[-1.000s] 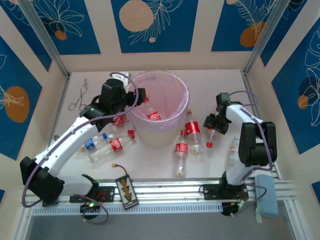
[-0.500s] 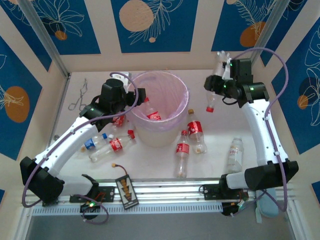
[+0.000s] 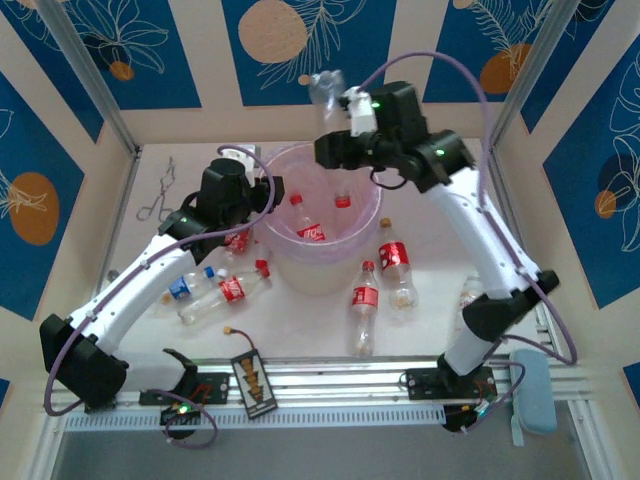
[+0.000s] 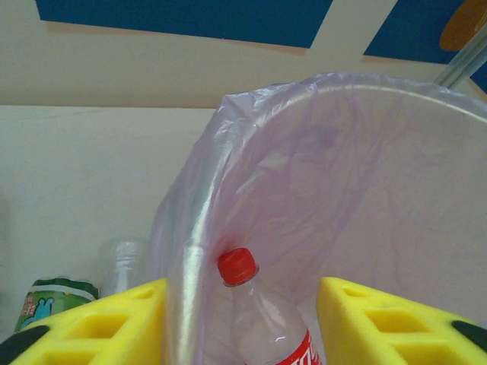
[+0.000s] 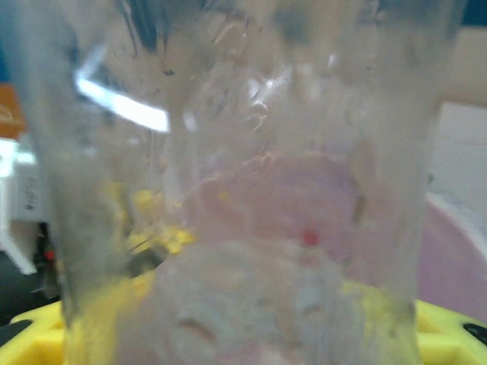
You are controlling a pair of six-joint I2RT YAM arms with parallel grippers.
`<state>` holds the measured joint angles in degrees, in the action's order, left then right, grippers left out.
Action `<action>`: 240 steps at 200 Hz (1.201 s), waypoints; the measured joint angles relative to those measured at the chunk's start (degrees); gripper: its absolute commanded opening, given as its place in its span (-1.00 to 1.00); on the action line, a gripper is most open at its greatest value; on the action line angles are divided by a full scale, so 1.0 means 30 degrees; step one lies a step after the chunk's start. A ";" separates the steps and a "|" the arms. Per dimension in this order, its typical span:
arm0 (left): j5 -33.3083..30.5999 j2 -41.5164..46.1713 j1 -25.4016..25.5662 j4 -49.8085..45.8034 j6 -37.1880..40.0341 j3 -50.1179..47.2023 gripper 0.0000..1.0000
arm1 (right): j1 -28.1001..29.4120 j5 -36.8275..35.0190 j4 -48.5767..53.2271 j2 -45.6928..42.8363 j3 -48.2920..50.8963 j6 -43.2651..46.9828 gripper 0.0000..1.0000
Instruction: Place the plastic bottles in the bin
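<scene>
The right end effector [image 3: 332,148] is clamped on a clear plastic bottle [image 5: 243,182], holding it cap-down above the wide round translucent bin [image 3: 318,272] with its lilac bag liner [image 4: 358,175]. The left end effector [image 3: 275,193] sits at the bin's left rim, its yellow fingers [image 4: 99,323] apart. Between them are the liner wall and a red-capped, red-labelled bottle [image 4: 255,319] inside the bin, not gripped. More red-labelled bottles [image 3: 363,300] lie on the white bench [image 3: 300,335] beside the bin.

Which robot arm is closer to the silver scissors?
Left. The left gripper is at the left rim of the bin, right of the scissors; the right gripper is above the bin's far side, farther off.
</scene>
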<state>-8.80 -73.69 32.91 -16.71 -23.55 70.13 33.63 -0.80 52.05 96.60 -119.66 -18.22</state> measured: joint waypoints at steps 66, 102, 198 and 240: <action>0.0015 0.0007 0.0000 -0.0073 -0.0051 0.0000 -0.12 | 0.0882 0.1224 0.0685 0.1880 0.1887 0.1151 0.10; -0.0262 0.0007 0.0000 -0.0138 -0.0226 0.0000 -0.16 | 0.0940 0.1923 0.0452 0.1406 0.4422 0.1800 0.11; -0.0590 0.0007 0.0000 -0.0204 -0.0568 0.0000 -0.20 | 0.0947 0.2069 -0.0933 0.1231 0.7373 0.2863 0.25; -0.0780 0.0007 0.0000 -0.0240 -0.0699 0.0000 -0.20 | 0.0954 0.1756 -0.1355 0.1384 0.7774 0.3060 0.46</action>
<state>-11.14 -73.67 32.91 -17.43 -25.65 70.13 36.49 4.47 47.99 100.75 -96.33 -9.04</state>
